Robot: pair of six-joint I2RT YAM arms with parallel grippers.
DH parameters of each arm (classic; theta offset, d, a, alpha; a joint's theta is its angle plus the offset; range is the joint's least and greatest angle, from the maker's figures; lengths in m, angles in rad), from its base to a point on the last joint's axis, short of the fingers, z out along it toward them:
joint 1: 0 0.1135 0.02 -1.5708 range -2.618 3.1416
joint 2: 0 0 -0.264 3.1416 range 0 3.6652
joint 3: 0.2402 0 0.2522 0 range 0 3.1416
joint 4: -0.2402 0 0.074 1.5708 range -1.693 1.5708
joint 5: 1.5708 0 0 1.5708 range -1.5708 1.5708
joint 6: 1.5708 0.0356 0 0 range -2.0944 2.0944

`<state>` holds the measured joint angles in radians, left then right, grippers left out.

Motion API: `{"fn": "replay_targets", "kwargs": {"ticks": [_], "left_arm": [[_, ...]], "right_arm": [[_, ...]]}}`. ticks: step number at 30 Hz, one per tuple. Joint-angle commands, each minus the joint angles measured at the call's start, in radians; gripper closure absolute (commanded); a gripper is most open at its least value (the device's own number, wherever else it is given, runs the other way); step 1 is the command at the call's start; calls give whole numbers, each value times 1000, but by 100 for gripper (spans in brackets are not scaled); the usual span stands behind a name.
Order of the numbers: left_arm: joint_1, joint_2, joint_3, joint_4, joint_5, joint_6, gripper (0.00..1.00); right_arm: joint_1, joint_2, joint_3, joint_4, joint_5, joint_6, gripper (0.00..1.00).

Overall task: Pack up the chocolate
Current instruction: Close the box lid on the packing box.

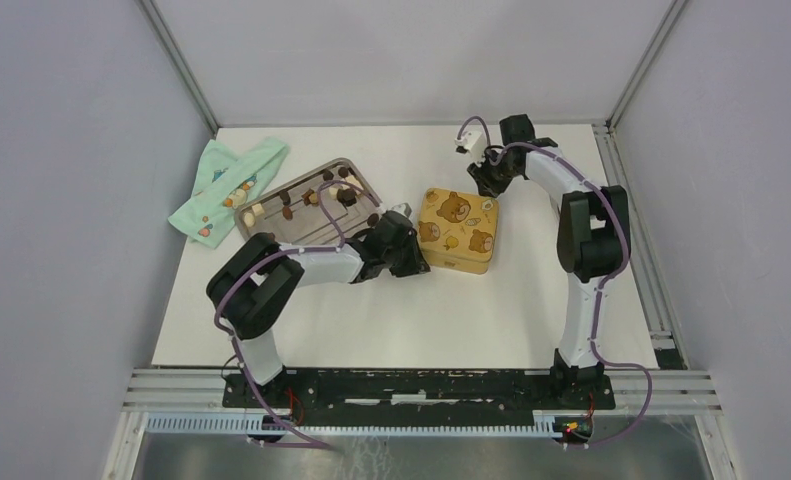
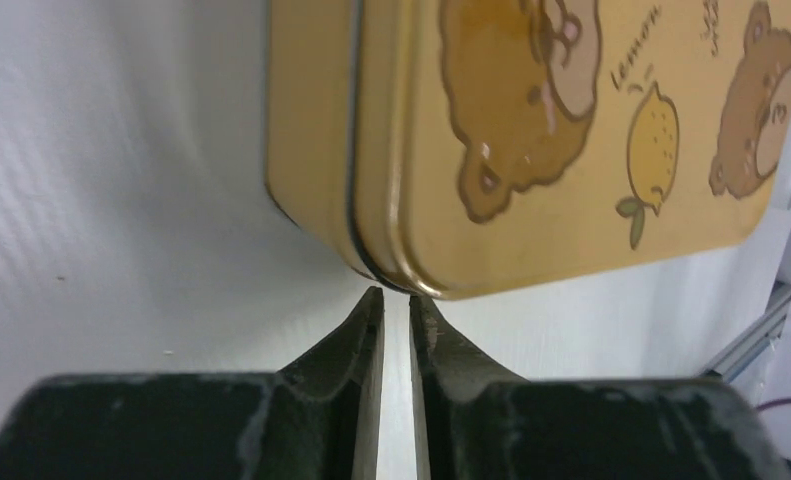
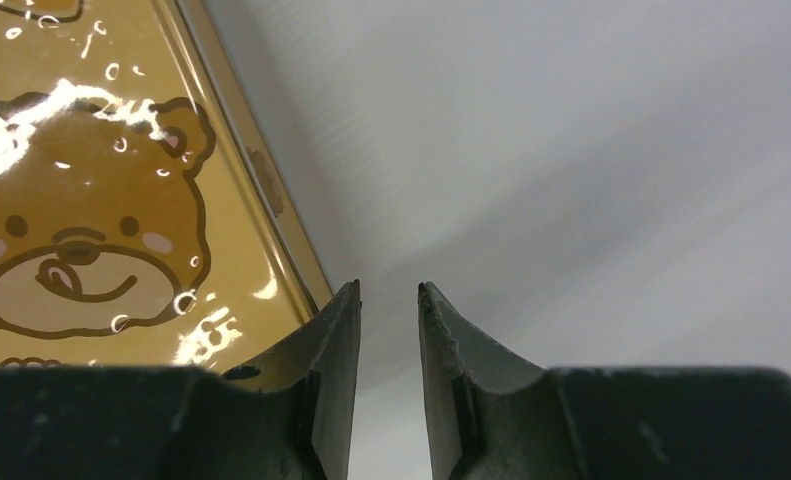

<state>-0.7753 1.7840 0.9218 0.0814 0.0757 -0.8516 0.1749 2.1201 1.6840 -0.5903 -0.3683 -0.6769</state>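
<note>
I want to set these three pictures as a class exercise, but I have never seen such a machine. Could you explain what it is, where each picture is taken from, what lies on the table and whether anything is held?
These are two robot arms bolted at the table's near edge: the left arm and the right arm. The wide picture comes from a fixed camera above and behind them. The other two come from a camera on each wrist, looking past its own fingers. On the white table lie a gold tin with bear pictures, its lid on, a metal tray of small chocolate pieces, and a green cloth. The left gripper points at one corner of the tin; the right gripper sits beside its far corner. Each shows a narrow gap with nothing in it, so nothing is held.
</note>
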Motion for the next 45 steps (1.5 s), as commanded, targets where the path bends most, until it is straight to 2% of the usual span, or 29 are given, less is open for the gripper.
{"fn": "replay_targets", "kwargs": {"ticks": [1,4,8,15,20,23,26,28,30,32,34,38,45], "left_arm": [[34,4,37,16,-72,42,79],[54,12,66,15,-73,80,79],[84,29,100,20,-61,125,79],[132,100,179,37,30,186,77],[166,89,190,-3,0,208,76],[195,26,139,-30,-36,221,71],[214,-71,70,-50,-62,250,63],[216,-144,23,-46,-45,269,54],[218,-206,-11,-24,25,287,38],[219,-240,-21,-3,109,284,18],[219,-243,-23,27,178,252,4],[218,-180,8,52,228,213,0],[219,-41,113,-5,249,208,0]], "right_arm": [[4,-38,-8,-114,-39,-67,67],[4,-92,-81,-126,-61,-58,67],[3,-181,-231,-97,-64,32,67],[3,-421,-621,152,-12,324,71],[-29,-594,-751,292,121,382,69],[-108,-675,-774,332,134,382,66],[-219,-728,-795,354,31,386,64],[-242,-780,-845,418,-25,405,64],[-228,-789,-873,462,-29,422,65],[-187,-737,-829,427,16,418,68],[-130,-660,-778,394,57,418,73],[-47,-550,-717,371,154,456,74],[44,-503,-701,363,158,457,75]]}}
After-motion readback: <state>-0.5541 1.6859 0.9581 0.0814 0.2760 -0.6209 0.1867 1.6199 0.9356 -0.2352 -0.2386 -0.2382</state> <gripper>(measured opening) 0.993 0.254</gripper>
